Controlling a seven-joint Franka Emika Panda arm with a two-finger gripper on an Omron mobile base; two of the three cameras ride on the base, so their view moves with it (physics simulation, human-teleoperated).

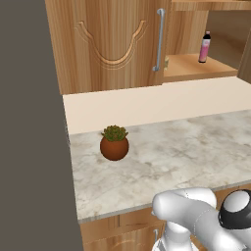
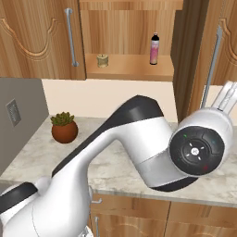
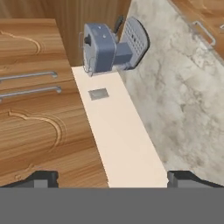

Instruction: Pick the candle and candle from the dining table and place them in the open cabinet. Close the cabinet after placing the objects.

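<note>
The wall cabinet (image 2: pixel 129 28) stands open at its middle; its left door (image 1: pixel 112 44) is closed and its right door (image 2: pixel 203 60) is swung out. On the wooden shelf inside rests the stubby golden-tan candle (image 2: pixel 102 60). The slim taper candle is out of view. Below runs the marbled stone top of the dining table (image 1: pixel 171 157). My arm bends across the right base view toward the open door. In the hand view my gripper (image 3: pixel 111 179) is open, its dark fingertips (image 3: pixel 41 178) far apart with nothing between them, facing cabinet doors and a beige wall strip.
A pink bottle with a dark cap (image 2: pixel 154 48) stands on the same shelf, right of the candle. A small plant in a round brown pot (image 1: pixel 114 143) sits at the counter's back left. A grey-blue appliance (image 3: pixel 109 48) stands on the counter against the wall.
</note>
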